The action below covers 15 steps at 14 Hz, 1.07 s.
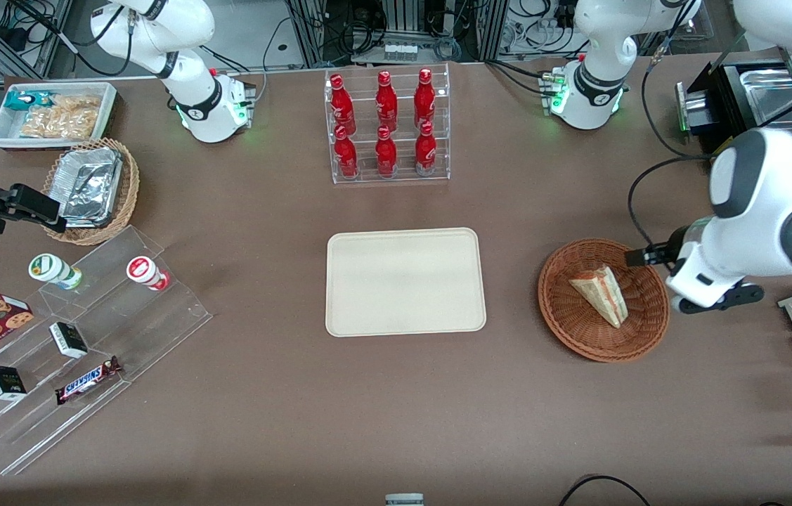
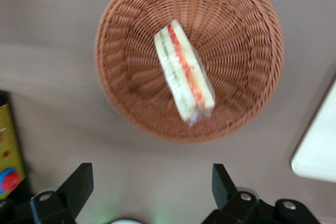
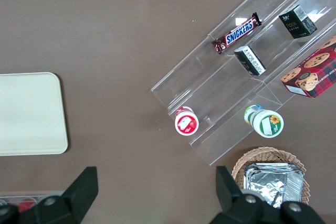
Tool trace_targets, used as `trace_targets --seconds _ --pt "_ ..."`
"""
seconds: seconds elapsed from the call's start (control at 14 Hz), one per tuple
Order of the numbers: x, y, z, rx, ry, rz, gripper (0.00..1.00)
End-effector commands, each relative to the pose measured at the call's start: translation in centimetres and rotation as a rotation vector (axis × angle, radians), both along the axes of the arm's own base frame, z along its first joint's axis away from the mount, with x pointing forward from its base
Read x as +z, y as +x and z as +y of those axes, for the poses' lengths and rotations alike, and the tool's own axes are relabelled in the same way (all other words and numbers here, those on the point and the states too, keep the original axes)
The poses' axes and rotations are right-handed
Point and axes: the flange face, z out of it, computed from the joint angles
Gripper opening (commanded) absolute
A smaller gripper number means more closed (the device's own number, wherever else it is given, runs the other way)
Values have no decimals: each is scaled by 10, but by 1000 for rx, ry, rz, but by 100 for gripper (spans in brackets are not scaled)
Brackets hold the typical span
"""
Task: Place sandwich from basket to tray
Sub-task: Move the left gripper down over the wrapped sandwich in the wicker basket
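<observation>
Reddish-brown wicker frames the scene from my remote station: the round basket (image 1: 604, 301) sits on the brown table (image 1: 396, 414) toward the working arm's end, and the sandwich (image 1: 601, 293) lies inside it, a pale triangular wedge with its red and green filling edge showing. From the wrist camera I see the sandwich (image 2: 184, 72) resting across the middle of the basket (image 2: 189, 56), wrapped in clear film.

My gripper (image 2: 152, 184) hangs above the table just beside the basket's rim, its two dark fingers (image 2: 79, 184) spread wide apart and holding nothing. On the front camera the fingers themselves are visible beside the white wrist (image 1: 708, 277), which sits at the basket's edge toward the working arm's end.

Cream-beige and bare, the rectangular tray (image 1: 406, 281) lies flat at the table's centre, apart from the basket, with a strip of table between them. A clear rack of red bottles (image 1: 386, 125) stands farther from the front camera than the tray. Toward the parked arm's end sits a lighter wicker basket with foil containers (image 1: 90, 188).
</observation>
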Motion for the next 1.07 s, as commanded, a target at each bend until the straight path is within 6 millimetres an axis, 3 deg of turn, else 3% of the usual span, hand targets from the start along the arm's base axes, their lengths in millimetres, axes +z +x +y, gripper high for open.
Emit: trace_targets --seconds 0.0,0.29,0.5,0.71,1.0 --pt "-41 -9 -5 118 44 -12 100" --pt "-88 -1 -14 311 82 -23 100" --pt "-119 -10 -19 392 95 -42 100" --pt "-130 -9 -36 428 101 -52 100" --pt "-144 -8 -38 432 95 -52 97"
